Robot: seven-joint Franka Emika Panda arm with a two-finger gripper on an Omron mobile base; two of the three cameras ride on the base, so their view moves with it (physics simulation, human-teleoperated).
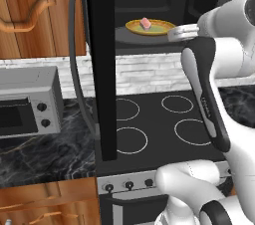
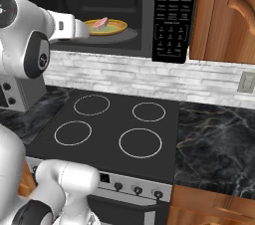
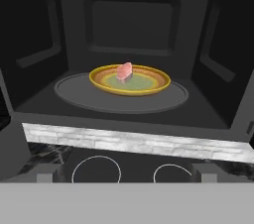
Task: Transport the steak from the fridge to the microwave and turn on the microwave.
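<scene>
The small pinkish-red steak (image 3: pixel 124 71) sits on the yellow plate (image 3: pixel 149 85) inside the open black microwave (image 2: pixel 172 15). The two-finger gripper (image 3: pixel 127 172) hangs outside, jaws wide and empty. Next, I'd say: swing the door (image 1: pixel 102 69) shut, then press start.

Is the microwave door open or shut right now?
Open. The microwave door is swung wide, leaving the steak on its yellow plate exposed inside.
</scene>
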